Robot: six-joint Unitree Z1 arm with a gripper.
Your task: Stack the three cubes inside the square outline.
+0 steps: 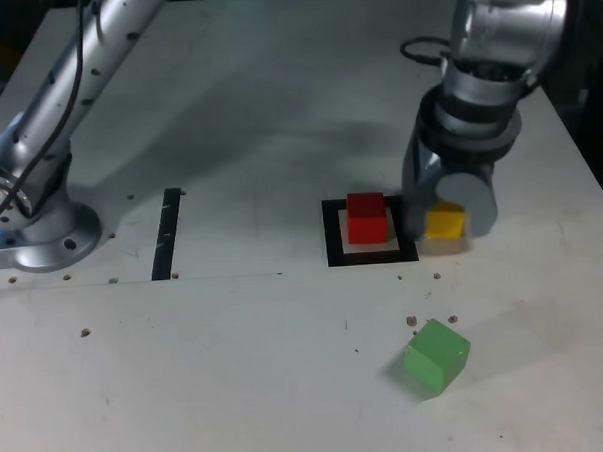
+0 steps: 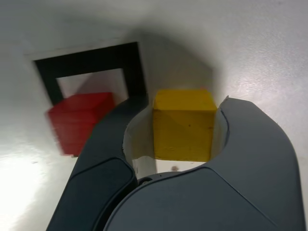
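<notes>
One red cube [image 1: 366, 219] sits inside the outline [image 1: 334, 247]; green cube [image 1: 436, 354] lies well apart, nearer. Gripper [image 2: 185, 127] jaws clamp the yellow cube [image 2: 184, 125] just right of the outline in the exterior view.

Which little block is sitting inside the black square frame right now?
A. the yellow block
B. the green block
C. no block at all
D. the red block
D. The small red cube sits in the white centre of the thick black square outline; the yellow cube is between the gripper's jaws beside the outline, and the green cube lies apart on the table.
</notes>
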